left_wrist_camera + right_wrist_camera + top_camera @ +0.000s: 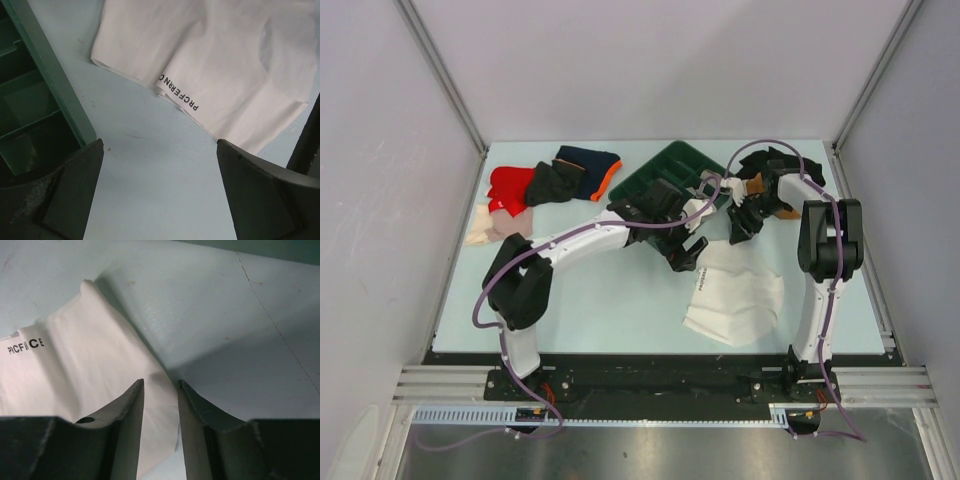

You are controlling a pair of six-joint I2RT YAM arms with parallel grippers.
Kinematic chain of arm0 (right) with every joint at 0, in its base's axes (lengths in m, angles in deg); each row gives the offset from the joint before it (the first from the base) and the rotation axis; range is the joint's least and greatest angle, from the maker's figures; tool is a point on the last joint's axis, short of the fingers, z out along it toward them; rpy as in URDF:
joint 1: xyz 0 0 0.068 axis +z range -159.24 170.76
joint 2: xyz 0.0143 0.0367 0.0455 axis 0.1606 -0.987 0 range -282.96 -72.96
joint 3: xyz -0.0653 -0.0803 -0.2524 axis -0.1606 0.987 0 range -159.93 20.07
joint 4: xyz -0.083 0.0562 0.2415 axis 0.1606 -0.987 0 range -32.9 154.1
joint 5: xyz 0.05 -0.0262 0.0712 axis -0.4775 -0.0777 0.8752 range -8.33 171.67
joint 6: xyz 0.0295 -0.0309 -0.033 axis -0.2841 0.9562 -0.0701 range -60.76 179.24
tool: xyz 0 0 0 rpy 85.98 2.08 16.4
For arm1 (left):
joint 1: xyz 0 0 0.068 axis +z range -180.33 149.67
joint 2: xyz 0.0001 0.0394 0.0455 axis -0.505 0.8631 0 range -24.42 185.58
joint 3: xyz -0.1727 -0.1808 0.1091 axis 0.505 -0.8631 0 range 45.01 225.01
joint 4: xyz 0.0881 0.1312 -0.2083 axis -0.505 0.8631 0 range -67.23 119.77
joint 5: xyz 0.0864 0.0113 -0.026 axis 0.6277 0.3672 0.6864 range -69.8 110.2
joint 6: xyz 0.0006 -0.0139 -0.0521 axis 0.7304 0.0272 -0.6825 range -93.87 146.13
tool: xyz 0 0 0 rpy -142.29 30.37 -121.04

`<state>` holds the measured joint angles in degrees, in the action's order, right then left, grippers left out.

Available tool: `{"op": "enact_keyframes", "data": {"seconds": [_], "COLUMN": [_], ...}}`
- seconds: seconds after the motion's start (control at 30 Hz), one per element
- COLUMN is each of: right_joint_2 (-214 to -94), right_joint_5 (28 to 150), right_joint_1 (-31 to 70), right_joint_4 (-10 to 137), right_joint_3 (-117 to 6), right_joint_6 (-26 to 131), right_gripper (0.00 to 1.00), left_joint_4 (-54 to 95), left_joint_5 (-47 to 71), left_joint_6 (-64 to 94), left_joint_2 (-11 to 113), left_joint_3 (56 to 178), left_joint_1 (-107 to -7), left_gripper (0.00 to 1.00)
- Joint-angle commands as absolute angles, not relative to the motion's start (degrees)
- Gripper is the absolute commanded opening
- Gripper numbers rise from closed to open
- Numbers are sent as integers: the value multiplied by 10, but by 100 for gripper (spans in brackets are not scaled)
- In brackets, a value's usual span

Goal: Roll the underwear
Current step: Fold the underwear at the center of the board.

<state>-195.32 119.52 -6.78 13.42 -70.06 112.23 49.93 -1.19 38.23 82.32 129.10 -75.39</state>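
The underwear [735,295] lies spread flat on the pale blue table, white with black lettering on its band [182,95]. My left gripper [686,252] hovers open just left of its upper edge; in the left wrist view the wide-apart fingers [160,145] frame only bare table, with the cloth [225,55] beyond them. My right gripper [741,226] is at the garment's top edge. In the right wrist view its fingers [160,385] stand a narrow gap apart, straddling a corner of the white cloth [95,370] without pinching it.
A dark green compartment tray [665,175] sits behind the left gripper, its wall [50,85] close to the left finger. Red [508,185], black [552,183], navy-orange [590,165] and pale pink-beige [490,228] garments lie at the back left. Dark and tan cloths [782,165] lie behind the right arm.
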Motion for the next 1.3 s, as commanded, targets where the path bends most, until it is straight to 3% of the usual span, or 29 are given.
{"op": "enact_keyframes", "data": {"seconds": [0.0, 0.27, 0.37, 0.7, 0.97, 1.27], "right_joint_2": [-1980, -1960, -1934, -1820, -1782, -1749], "right_joint_5": [1162, 1188, 1208, 1242, 1241, 1247], "right_joint_1": [-65, -57, -58, -52, -37, -37], "right_joint_4": [119, 93, 85, 101, 102, 86], "right_joint_3": [-719, -716, -710, -662, -635, -614], "right_joint_6": [1121, 1160, 1177, 1199, 1208, 1219], "right_gripper": [35, 7, 1, 0, 0, 0], "left_joint_4": [496, 498, 496, 466, 455, 403], "left_joint_5": [-23, -24, -24, -49, -81, -110], "left_joint_6": [398, 399, 399, 420, 443, 478], "left_joint_2": [811, 819, 819, 835, 882, 914], "left_joint_3": [1307, 1318, 1314, 1330, 1370, 1378], "left_joint_1": [-751, -749, -748, -741, -736, -736], "left_gripper": [99, 99, 99, 98, 91, 90]}}
